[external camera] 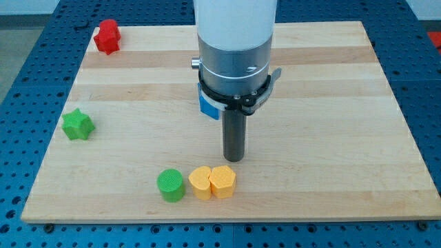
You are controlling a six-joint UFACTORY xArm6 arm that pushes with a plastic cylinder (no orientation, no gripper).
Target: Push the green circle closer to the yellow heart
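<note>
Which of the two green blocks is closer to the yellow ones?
The green circle near the view's bottom, a small gap left of the two touching yellow blocks. The green star sits far off at the view's left edge. My tip hovers just beyond the yellow pair.

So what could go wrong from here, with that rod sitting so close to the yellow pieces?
My tip stands just beyond the two touching yellow blocks, the yellow heart and its yellow neighbour, on the far side from the green circle. Moving toward the view's bottom could shove the heart away. The green circle lies near the board's lower edge, so a skewed push might slide it off.
</note>
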